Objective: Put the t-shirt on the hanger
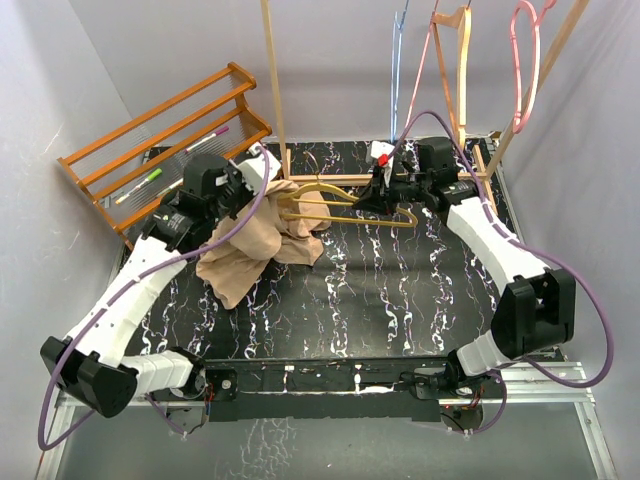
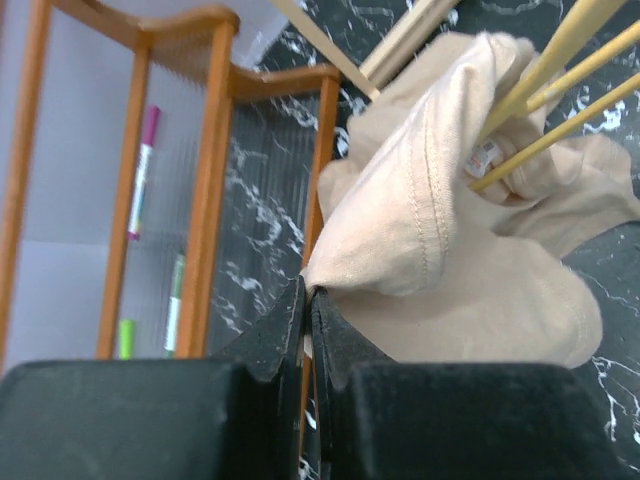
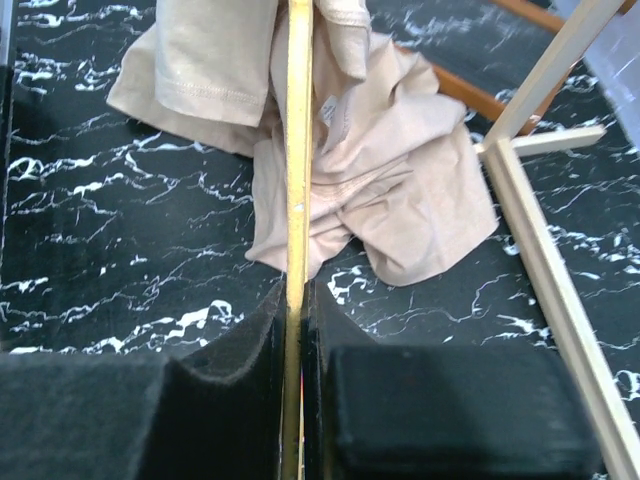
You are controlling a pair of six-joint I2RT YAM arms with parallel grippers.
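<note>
Orange rack (image 1: 150,117) — markers (image 1: 138,187) — marbled table (image 1: 380,300)

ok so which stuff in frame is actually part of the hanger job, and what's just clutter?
In the job:
- t-shirt, pinched by the left claw
- mustard hanger, gripped by the right claw

Lying about:
- orange rack with markers on it
- blue hanger, wooden hanger and pink hanger, hanging at the back

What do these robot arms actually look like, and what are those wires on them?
The left arm and right arm match: white tube-shaped segments joined by chunky black joints, with black bases. A purple cable loops loosely alongside each one. The jaws are two black wedge-shaped fingers with narrow tips.
</note>
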